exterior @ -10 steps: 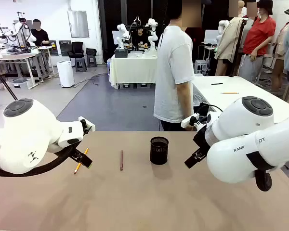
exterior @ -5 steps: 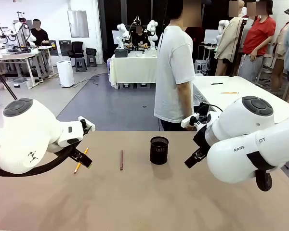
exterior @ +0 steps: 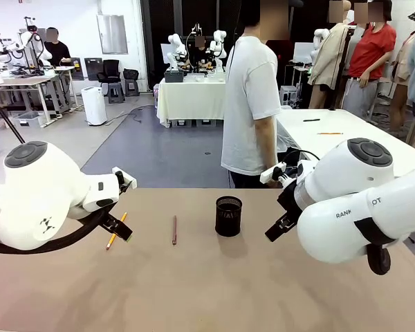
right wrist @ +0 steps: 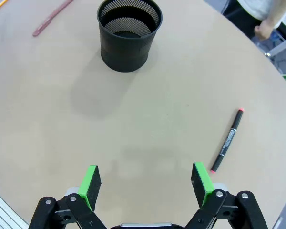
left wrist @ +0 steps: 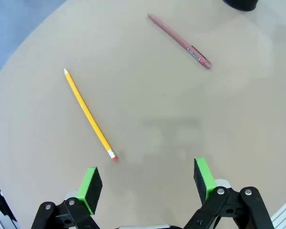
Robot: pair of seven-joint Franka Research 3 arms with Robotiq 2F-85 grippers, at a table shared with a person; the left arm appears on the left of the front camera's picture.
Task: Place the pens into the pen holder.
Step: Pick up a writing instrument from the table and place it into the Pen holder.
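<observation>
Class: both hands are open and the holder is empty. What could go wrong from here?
1. The yellow pencil and red-brown pen lie flat near the open left hand; it might scrape the table or roll them away.
2. The black marker lies towards the table's edge; a nudge from the right hand might send it off.
3. The pen holder stands free; a tilted pen might tip it.

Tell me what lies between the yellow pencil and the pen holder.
The red-brown pen lies flat between the yellow pencil and the pen holder, touching neither, as the front view shows.
</observation>
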